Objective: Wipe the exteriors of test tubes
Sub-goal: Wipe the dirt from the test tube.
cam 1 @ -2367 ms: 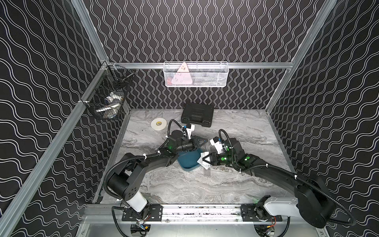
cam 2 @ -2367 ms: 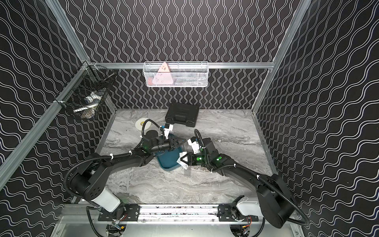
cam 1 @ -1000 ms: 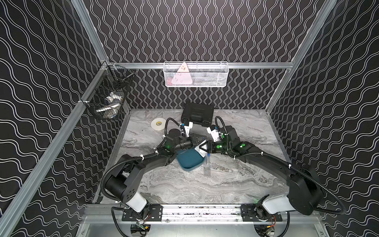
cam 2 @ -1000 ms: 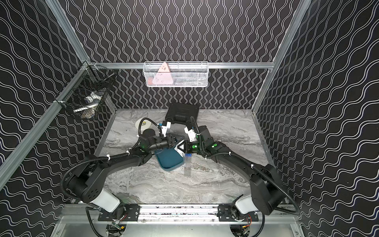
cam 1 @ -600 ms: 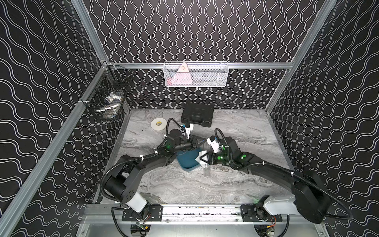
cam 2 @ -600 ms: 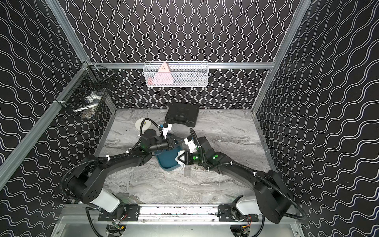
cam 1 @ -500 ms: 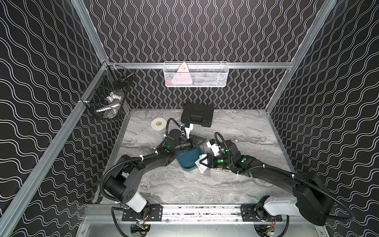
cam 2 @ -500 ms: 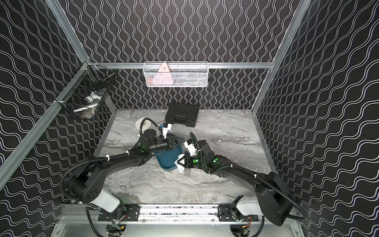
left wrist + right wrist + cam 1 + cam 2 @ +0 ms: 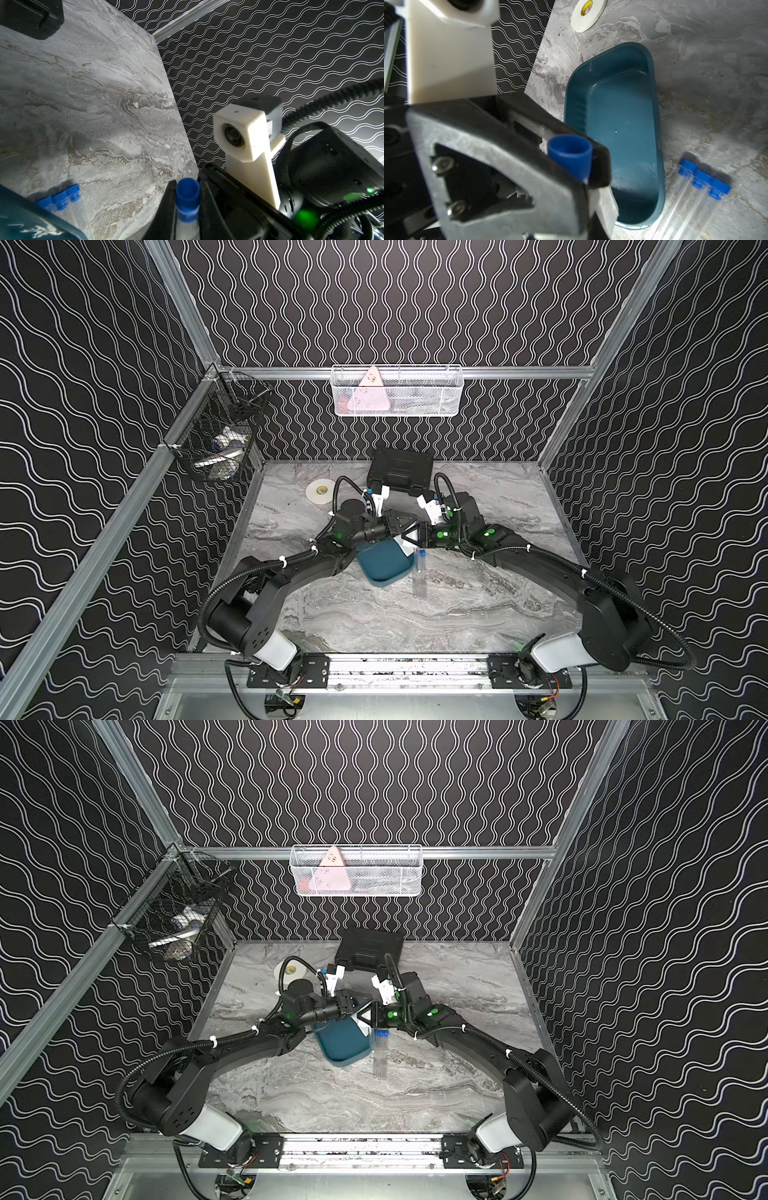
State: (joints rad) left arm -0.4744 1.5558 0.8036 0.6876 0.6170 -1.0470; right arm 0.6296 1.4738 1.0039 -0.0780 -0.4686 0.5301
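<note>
My left gripper [image 9: 187,187] is shut on one of the test tubes [image 9: 187,207], clear with a blue cap [image 9: 570,158], and holds it in the air above the teal tray [image 9: 384,568]. My right gripper [image 9: 417,533] faces it tip to tip. It is shut on a white tissue [image 9: 604,202] that hangs just behind the cap; the tissue [image 9: 402,542] also shows in both top views. Three more capped test tubes [image 9: 702,180] lie side by side on the marble, just right of the tray [image 9: 654,104]. In a top view these loose tubes [image 9: 380,1052] point toward the front.
A black case [image 9: 401,470] sits at the back of the table behind both wrists, and a white tape roll [image 9: 320,491] lies to its left. A white wire basket [image 9: 397,391] hangs on the back wall and a black one [image 9: 220,443] on the left wall.
The right gripper slid with the tissue toward the front, away from the left gripper, then came back up to meet it. The left arm held almost still.
</note>
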